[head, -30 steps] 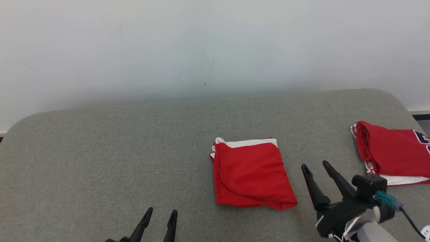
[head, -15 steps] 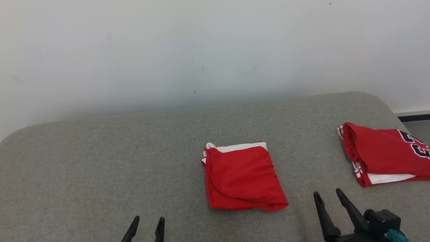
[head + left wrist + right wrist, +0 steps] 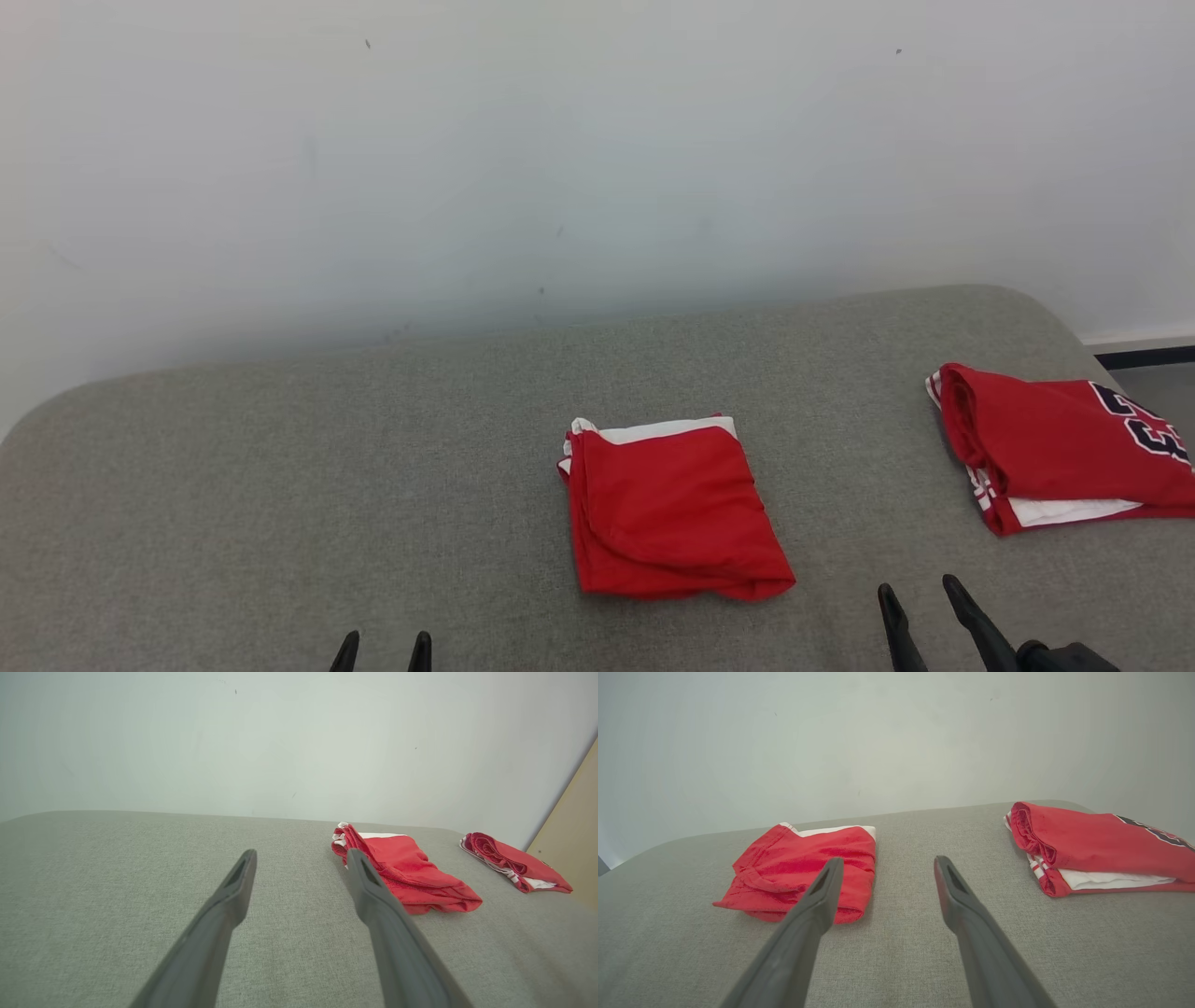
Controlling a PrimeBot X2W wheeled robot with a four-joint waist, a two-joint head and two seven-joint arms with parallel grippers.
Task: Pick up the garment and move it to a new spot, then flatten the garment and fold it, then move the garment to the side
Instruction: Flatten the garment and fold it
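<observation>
The folded red garment (image 3: 672, 509) is lying near the middle of the grey upholstered surface (image 3: 280, 485), a second red jersey (image 3: 1055, 448) resting well to its right. The left gripper (image 3: 386, 642) and right gripper (image 3: 916, 590) are hovering nearer the robot, fingers spread, gripping nothing.

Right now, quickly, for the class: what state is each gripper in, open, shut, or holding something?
Left gripper: open, holding nothing.
Right gripper: open, holding nothing.

Grey upholstered surface (image 3: 280, 485), white wall (image 3: 560, 140)
</observation>
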